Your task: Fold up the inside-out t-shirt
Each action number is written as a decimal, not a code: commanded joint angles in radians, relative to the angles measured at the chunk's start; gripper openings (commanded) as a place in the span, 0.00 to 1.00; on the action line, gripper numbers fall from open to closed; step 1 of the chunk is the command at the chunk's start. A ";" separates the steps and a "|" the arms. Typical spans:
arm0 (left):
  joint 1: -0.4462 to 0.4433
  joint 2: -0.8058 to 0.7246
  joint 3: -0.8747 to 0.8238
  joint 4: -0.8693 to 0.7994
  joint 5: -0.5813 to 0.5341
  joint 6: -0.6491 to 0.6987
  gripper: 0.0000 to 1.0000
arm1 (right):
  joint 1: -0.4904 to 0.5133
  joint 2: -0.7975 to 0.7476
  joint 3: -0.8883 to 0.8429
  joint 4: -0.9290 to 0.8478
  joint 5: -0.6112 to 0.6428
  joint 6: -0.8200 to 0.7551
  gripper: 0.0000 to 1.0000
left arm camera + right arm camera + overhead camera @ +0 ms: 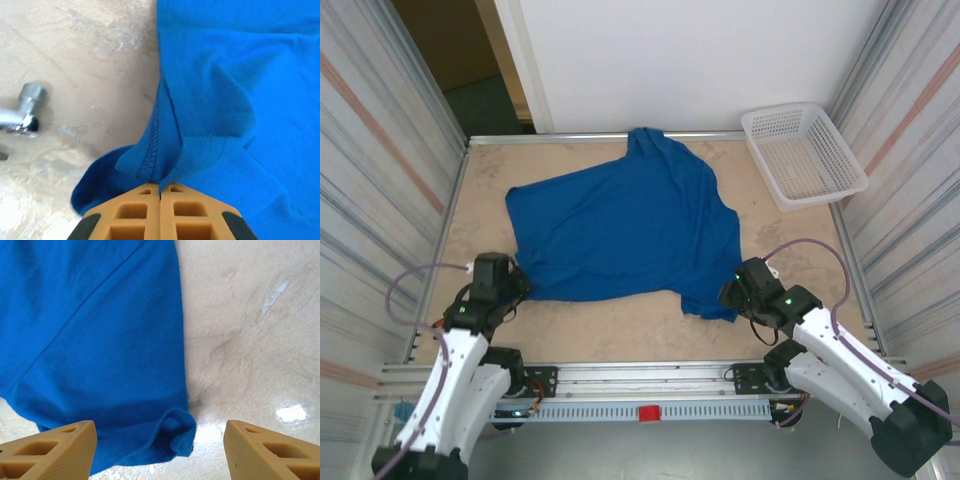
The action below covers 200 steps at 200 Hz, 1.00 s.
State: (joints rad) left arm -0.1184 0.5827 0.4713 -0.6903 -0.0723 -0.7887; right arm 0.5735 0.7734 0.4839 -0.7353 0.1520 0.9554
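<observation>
The inside-out t-shirt [620,225] lies spread across the middle of the counter [610,328], with a white basket [805,155] at the far right corner. The left hand [160,186] is clamped on the shirt's near-left hem, fingers [135,215] pressed together on the cloth. The right hand [160,432] stands with fingers apart on either side of the near-right corner.
</observation>
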 commanded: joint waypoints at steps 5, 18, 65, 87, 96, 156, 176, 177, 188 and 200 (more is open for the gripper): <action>-0.003 -0.047 -0.103 -0.137 -0.003 -0.122 0.04 | 0.006 0.017 -0.003 -0.011 -0.026 -0.040 0.63; -0.003 -0.042 -0.126 -0.128 0.009 -0.156 0.10 | 0.017 0.015 0.001 -0.023 -0.028 -0.048 0.62; -0.003 0.016 -0.113 -0.086 -0.020 -0.131 0.22 | 0.090 0.041 0.032 -0.036 -0.048 -0.043 0.59; -0.003 0.046 -0.102 -0.070 -0.027 -0.115 0.22 | 0.145 0.067 0.033 -0.018 -0.040 -0.014 0.59; -0.003 0.052 -0.102 -0.060 -0.026 -0.115 0.22 | 0.165 0.082 0.033 0.001 -0.044 -0.001 0.59; -0.003 0.094 -0.095 -0.007 -0.021 -0.114 0.10 | 0.255 0.248 0.044 0.150 -0.034 0.058 0.58; -0.002 0.107 -0.090 0.001 -0.021 -0.109 0.07 | 0.256 0.277 0.047 0.168 -0.017 0.063 0.52; -0.002 0.107 -0.090 0.001 -0.021 -0.109 0.07 | 0.255 0.277 0.047 0.168 -0.016 0.063 0.51; -0.001 0.111 -0.088 0.005 -0.019 -0.106 0.05 | 0.255 0.272 0.045 0.161 -0.009 0.065 0.36; -0.001 0.114 -0.084 0.007 -0.021 -0.105 0.03 | 0.256 0.247 0.042 0.145 -0.008 0.068 0.18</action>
State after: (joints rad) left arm -0.1181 0.6903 0.3565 -0.6975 -0.0727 -0.9081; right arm 0.8207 1.0470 0.5014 -0.5838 0.1146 0.9993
